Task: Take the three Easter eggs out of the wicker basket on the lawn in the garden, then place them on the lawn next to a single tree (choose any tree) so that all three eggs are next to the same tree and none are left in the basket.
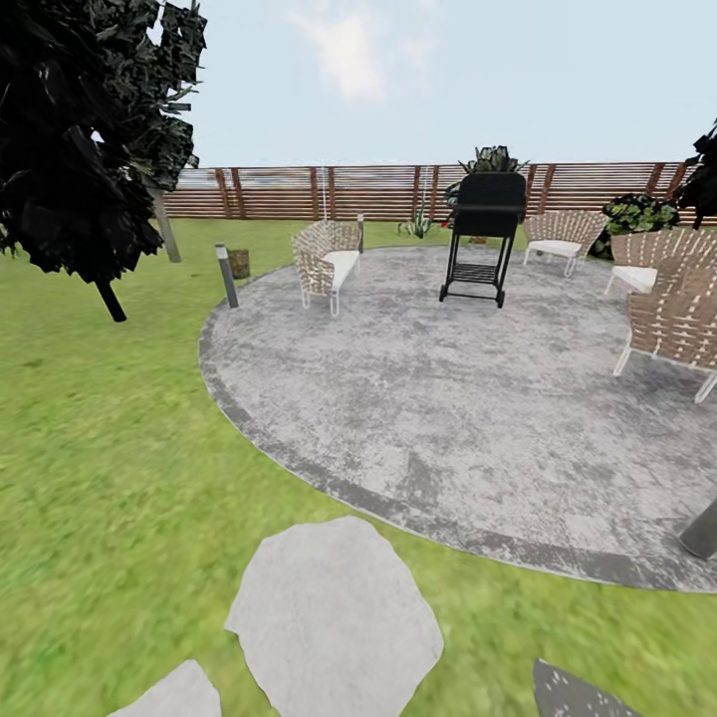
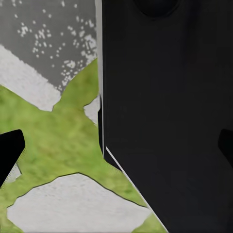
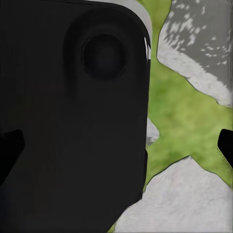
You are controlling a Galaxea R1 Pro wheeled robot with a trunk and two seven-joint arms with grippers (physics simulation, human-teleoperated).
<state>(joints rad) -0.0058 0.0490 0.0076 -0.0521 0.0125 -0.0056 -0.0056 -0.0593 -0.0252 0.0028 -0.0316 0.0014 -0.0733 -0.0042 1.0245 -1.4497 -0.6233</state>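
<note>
Eggs will likely be light, smooth, slippery: grip across the middle. Lawn [image 1: 100, 448] and patio [image 1: 448, 398] ahead; both hands spread apart, empty.

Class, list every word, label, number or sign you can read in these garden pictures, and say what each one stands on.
None: no readable text on the grill, the wicker chairs, the fence, the stone patio or the stepping stones.
</note>
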